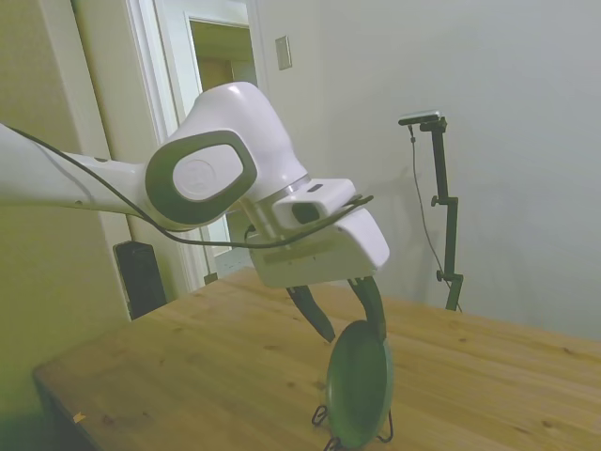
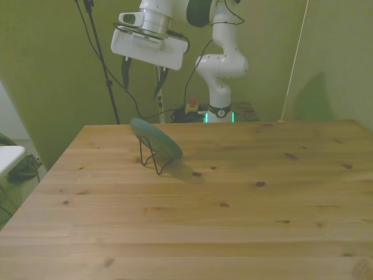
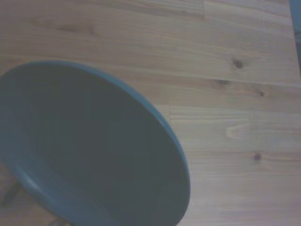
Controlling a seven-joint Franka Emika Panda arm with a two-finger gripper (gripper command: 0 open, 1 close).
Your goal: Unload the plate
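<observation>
dark green plate (image 2: 157, 141), glossy, tilted on wire stand (image 2: 150, 156)

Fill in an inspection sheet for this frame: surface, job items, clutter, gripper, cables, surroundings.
Surface: wooden table, knots visible.
Job items: small round dark green plate stands tilted in a thin black wire stand.
Clutter: nothing seen.
Gripper: white two-finger gripper open, above the plate, not touching.
Cables: black cable along the arm; more behind the table.
Surroundings: plain walls, a doorway in the side view.
</observation>
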